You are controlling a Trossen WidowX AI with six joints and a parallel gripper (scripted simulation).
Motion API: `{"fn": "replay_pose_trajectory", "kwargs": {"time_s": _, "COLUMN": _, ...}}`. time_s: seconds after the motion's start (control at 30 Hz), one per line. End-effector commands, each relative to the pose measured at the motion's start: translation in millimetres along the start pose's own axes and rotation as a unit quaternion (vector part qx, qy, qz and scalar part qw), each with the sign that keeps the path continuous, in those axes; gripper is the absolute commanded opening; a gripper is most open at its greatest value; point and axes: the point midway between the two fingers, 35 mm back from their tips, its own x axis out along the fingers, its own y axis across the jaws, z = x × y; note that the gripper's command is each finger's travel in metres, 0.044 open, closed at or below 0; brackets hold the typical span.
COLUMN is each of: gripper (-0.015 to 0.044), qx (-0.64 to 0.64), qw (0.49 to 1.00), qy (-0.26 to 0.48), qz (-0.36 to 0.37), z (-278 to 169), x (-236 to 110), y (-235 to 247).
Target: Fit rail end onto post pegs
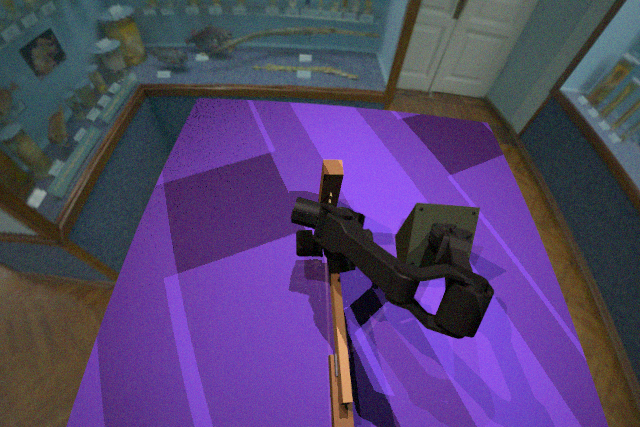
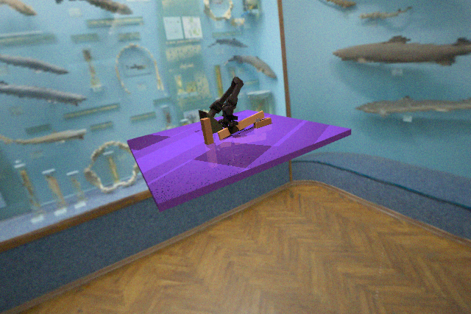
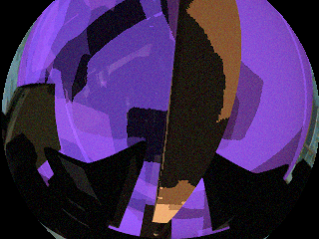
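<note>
The long wooden rail point(image 1: 338, 319) point(image 2: 249, 122) point(image 3: 196, 100) slopes from the footboard block point(image 1: 342, 416) point(image 2: 263, 123) down toward the table near the post. The bracket point(image 1: 336, 364) is beside its raised far end. The wooden post point(image 1: 332, 167) point(image 2: 207, 131) stands upright, with a gap between it and the rail's low end in the exterior view. Small pegs point(image 1: 330, 197) show on its face. My gripper point(image 1: 330, 257) point(image 2: 231, 128) point(image 3: 173, 149) is partly open, with its fingers on either side of the rail close to that end. A gap shows beside the left finger in the wrist view. The rail's end holes are hidden.
An olive box point(image 1: 426, 223) point(image 3: 32, 117) stands on the purple table point(image 1: 222, 308) point(image 2: 235, 154), right of the post in the top view. The arm rises high from this box and reaches over to the rail. The table edge runs beyond the post. Striped shadows cross the table.
</note>
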Motion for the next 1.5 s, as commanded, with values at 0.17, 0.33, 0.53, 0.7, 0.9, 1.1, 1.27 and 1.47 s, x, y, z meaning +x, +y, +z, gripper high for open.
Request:
{"fn": "replay_pose_trajectory", "kwargs": {"time_s": 0.17, "gripper": 0.0033, "qx": 0.004, "qw": 1.000, "qy": -0.003, "qz": 0.001, "z": -0.1, "x": 1.2, "y": 0.5}}
{"fn": "replay_pose_trajectory", "kwargs": {"time_s": 0.33, "gripper": 0.0000, "qx": 0.004, "qw": 1.000, "qy": -0.003, "qz": 0.001, "z": -0.1, "x": 1.2, "y": 0.5}}
{"fn": "replay_pose_trajectory", "kwargs": {"time_s": 0.53, "gripper": 0.0000, "qx": 0.004, "qw": 1.000, "qy": -0.003, "qz": 0.001, "z": -0.1, "x": 1.2, "y": 0.5}}
{"fn": "replay_pose_trajectory", "kwargs": {"time_s": 0.7, "gripper": 0.0000, "qx": 0.004, "qw": 1.000, "qy": -0.003, "qz": 0.001, "z": -0.1, "x": 1.2, "y": 0.5}}
{"fn": "replay_pose_trajectory", "kwargs": {"time_s": 0.9, "gripper": 0.0000, "qx": 0.004, "qw": 1.000, "qy": -0.003, "qz": 0.001, "z": -0.4, "x": -1.7, "y": 0.3}}
{"fn": "replay_pose_trajectory", "kwargs": {"time_s": 1.1, "gripper": 0.0000, "qx": 0.004, "qw": 1.000, "qy": -0.003, "qz": 0.001, "z": -0.4, "x": -4.8, "y": -0.1}}
{"fn": "replay_pose_trajectory", "kwargs": {"time_s": 1.27, "gripper": 0.0000, "qx": 0.004, "qw": 1.000, "qy": -0.003, "qz": 0.001, "z": -0.5, "x": -7.3, "y": -0.6}}
{"fn": "replay_pose_trajectory", "kwargs": {"time_s": 1.47, "gripper": 0.0000, "qx": 0.004, "qw": 1.000, "qy": -0.003, "qz": 0.001, "z": -0.5, "x": -10.3, "y": -1.3}}
